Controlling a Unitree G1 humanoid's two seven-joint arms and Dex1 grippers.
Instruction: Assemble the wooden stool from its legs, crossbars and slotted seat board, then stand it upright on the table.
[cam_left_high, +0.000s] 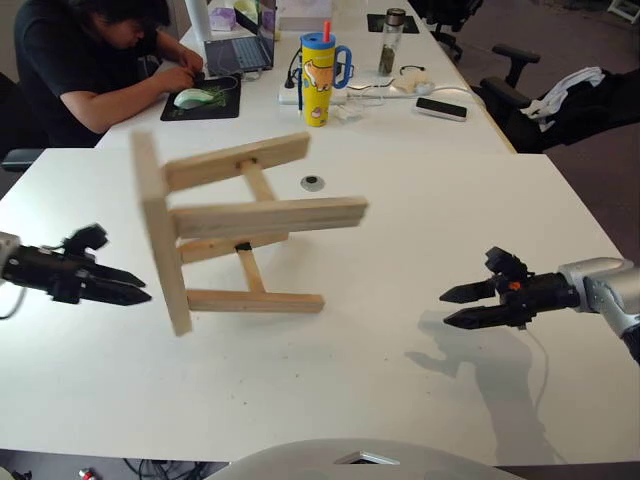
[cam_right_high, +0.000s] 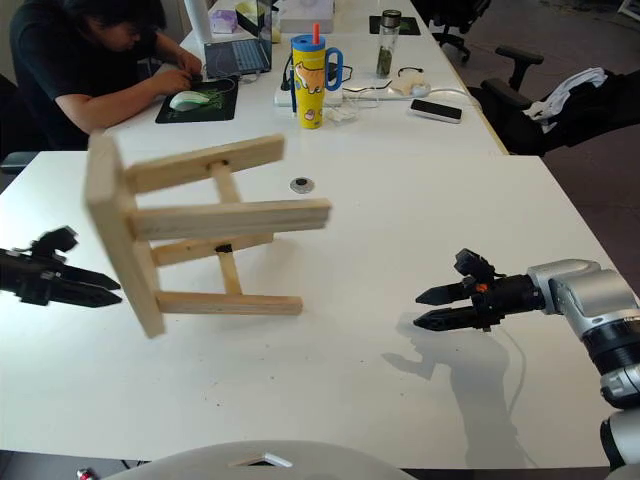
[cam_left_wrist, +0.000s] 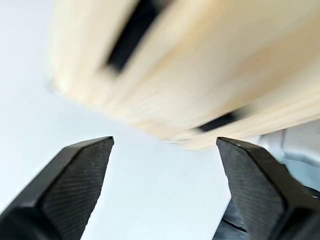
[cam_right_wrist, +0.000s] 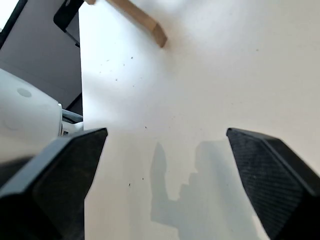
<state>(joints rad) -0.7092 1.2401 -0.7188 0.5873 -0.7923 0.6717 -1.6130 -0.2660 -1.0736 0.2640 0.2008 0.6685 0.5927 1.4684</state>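
Observation:
The assembled wooden stool (cam_left_high: 235, 225) lies tipped on its side in the middle of the white table (cam_left_high: 400, 380), its seat board (cam_left_high: 160, 235) on edge at the left and blurred, legs pointing right. My left gripper (cam_left_high: 140, 290) is open just left of the seat board, not touching it. In the left wrist view the blurred seat board (cam_left_wrist: 200, 65) sits close beyond the two open fingers (cam_left_wrist: 75, 185). My right gripper (cam_left_high: 455, 307) is open, low over the table well to the right of the stool. One leg end (cam_right_wrist: 150, 25) appears far off in the right wrist view.
A yellow tumbler (cam_left_high: 318, 78), bottle (cam_left_high: 388, 42), phone (cam_left_high: 441, 108) and cables sit at the table's far side. A person works at a laptop (cam_left_high: 238, 50) at the far left. A small grommet (cam_left_high: 312, 182) lies behind the stool. Bare tabletop stretches at front and right.

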